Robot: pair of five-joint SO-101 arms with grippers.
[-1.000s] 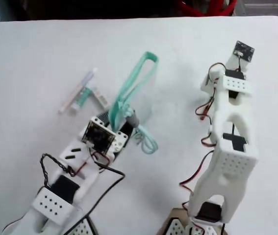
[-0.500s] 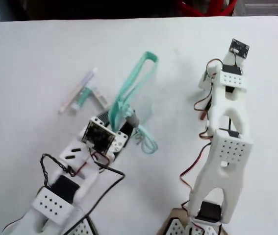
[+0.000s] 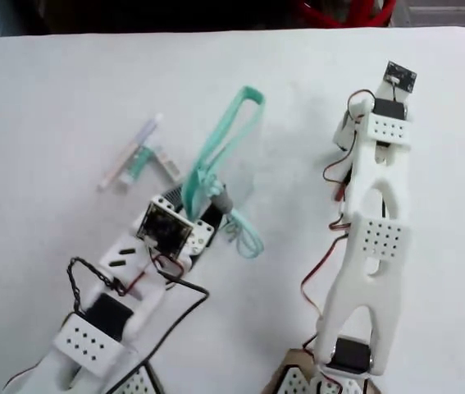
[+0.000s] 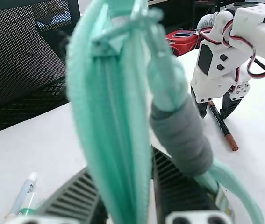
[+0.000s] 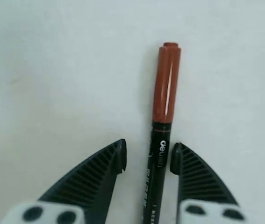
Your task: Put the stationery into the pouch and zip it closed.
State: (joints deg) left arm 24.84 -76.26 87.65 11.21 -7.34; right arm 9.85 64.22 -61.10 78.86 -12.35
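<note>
My left gripper (image 3: 195, 201) is shut on the lower end of the teal-edged pouch (image 3: 207, 176) and holds it on edge near the table's middle. In the left wrist view the pouch (image 4: 109, 116) stands between my fingers, a grey sleeve (image 4: 181, 135) on its cord beside it. My right gripper (image 5: 147, 156) is open and low over the table, one finger on each side of a black pen with a brown cap (image 5: 162, 107). The left wrist view shows that gripper (image 4: 216, 105) astride the pen (image 4: 222, 128) from the far side.
A small cluster of pens and a teal item (image 3: 134, 158) lies on the white table left of the pouch; one of them (image 4: 25, 193) appears by my left fingers. The pouch's teal cord loop (image 3: 244, 234) trails on the table toward the right arm.
My right arm has stretched farther toward the back of the table, its wrist moving up the high view. The left arm and the pouch have stayed put.
</note>
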